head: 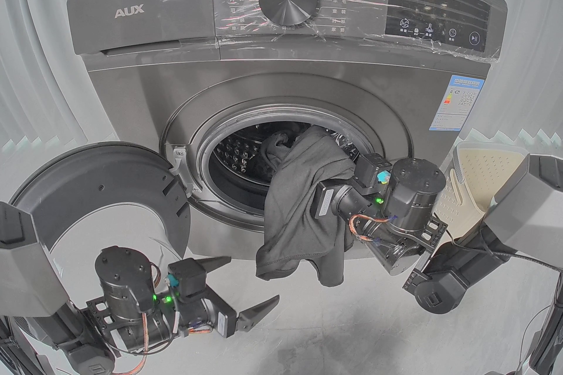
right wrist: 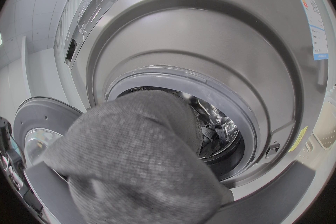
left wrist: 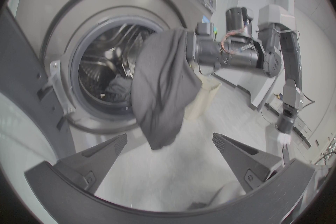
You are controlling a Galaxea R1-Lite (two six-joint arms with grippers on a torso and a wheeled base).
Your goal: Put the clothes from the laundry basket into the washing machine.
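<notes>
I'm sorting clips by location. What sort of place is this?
Probably a laundry corner staged in a lab or test room: a front-loading washing machine with its door open and film over the control panel, a cream laundry basket beside it, and plain white curtains behind.

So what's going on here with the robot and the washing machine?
The robot is loading laundry. A dark grey garment is draped over its right gripper at the washing machine opening. The garment's top is at the drum's mouth and the rest hangs down outside the front. Other clothes already lie in the drum. The left gripper is open and empty, low beside the swung-open door. The laundry basket stands on the robot's right.
</notes>
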